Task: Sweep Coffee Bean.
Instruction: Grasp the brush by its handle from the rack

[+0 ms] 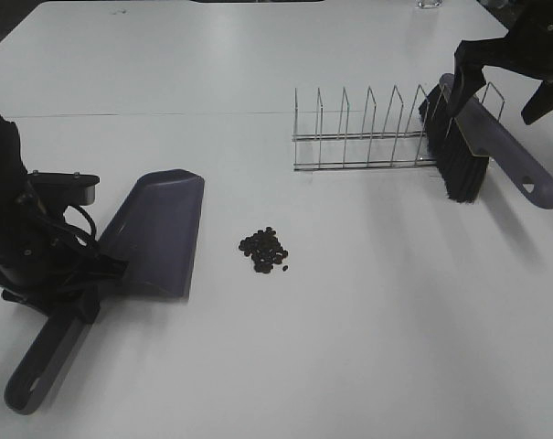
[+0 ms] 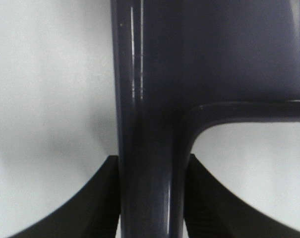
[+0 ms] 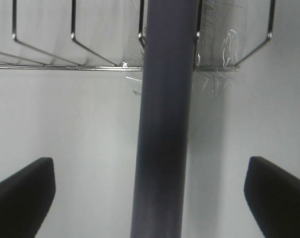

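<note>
While left jaws clamp dustpan (image 1: 157,229) handle | right jaws gape astride brush (image 1: 491,146) | coffee bean (image 1: 265,250) between, apart.

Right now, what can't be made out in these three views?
Coffee beans: exterior high, too small and heaped to count.
Left gripper: exterior high, blending into its own arm.
Brush bristles: right wrist, mostly behind the handle.
Dustpan mouth: left wrist, cut off by the frame edge.

High camera overlooks table (image 1: 367,347), wrist cameras close, downward
</note>
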Robot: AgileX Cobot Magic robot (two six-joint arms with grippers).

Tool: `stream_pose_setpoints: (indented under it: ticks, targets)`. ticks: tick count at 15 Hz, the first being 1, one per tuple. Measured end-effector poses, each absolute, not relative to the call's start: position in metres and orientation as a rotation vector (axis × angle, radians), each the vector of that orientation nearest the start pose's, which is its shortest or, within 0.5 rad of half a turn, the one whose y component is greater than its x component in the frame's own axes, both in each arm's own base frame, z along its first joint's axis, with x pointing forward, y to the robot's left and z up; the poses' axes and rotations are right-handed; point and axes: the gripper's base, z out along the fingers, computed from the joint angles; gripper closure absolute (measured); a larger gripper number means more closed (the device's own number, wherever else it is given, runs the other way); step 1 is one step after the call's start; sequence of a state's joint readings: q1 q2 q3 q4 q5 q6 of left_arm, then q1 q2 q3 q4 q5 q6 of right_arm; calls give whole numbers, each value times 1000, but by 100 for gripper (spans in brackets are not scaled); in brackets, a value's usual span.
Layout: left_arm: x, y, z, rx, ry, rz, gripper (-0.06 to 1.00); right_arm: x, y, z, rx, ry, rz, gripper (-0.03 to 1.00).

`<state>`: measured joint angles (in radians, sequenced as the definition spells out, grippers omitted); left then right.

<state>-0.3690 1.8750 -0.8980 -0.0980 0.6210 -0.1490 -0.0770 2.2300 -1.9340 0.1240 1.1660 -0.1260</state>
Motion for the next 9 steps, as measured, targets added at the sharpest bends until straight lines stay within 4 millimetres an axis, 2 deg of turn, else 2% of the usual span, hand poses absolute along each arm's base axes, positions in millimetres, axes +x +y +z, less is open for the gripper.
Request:
stream_pose_setpoints:
  ticks: [4, 9]
  targets:
    - [280, -114, 109, 220, 3089, -113, 62, 503, -28, 176, -62, 2933, 142, 4]
    - [280, -114, 109, 220, 3089, -113, 62, 509, -29, 155, -64, 2962, 142, 4]
